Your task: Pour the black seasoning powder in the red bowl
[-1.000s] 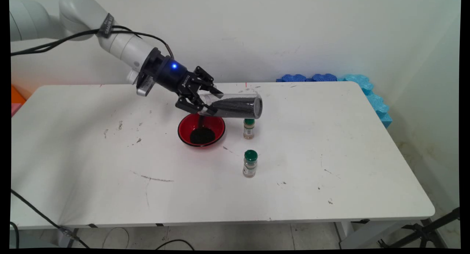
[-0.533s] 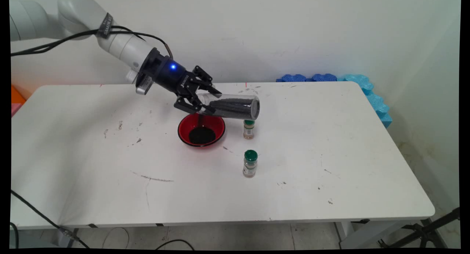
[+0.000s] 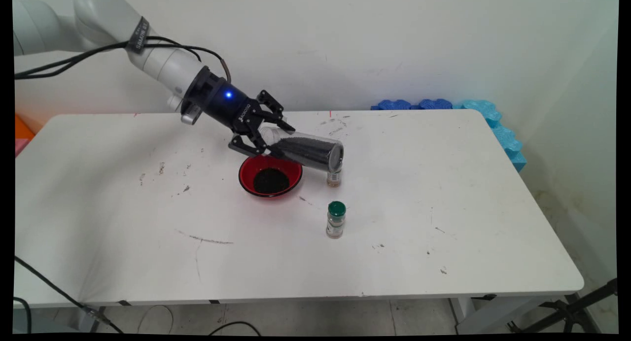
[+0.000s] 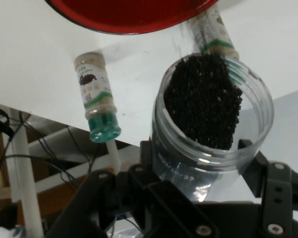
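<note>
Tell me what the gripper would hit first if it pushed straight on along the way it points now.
The gripper, shut on the clear jar of black grains, points down and right, past the red bowl. Probably the jar's far end would first meet the farther spice bottle, or else the table; depth is unclear.

Clear plastic jar of black granules, gripped near its open mouth, tilts above the red bowl holding black granules.
</note>
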You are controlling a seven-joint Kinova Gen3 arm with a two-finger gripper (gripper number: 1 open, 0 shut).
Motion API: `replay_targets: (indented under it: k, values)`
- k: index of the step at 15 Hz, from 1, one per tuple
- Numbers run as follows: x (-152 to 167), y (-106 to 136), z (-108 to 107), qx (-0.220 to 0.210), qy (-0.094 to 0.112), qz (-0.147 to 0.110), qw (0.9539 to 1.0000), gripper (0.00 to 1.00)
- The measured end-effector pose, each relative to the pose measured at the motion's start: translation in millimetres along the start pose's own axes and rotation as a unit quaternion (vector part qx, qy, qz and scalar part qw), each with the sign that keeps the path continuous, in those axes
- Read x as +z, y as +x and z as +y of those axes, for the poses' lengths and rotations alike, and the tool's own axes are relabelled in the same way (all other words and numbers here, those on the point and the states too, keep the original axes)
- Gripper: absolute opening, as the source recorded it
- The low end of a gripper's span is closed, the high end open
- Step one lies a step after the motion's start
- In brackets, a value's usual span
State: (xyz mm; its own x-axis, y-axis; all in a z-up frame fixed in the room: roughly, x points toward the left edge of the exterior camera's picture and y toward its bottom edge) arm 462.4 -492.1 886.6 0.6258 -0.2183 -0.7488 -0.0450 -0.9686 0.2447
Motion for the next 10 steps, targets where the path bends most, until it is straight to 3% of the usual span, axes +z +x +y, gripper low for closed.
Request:
replay_targets:
  k: [6,10]
  values:
    - [-5,-10,-9,0.065,0.007,0.012,0.9978,0.0]
    - [-11,-23,-17,0.11,0.011,0.015,0.9938,0.0]
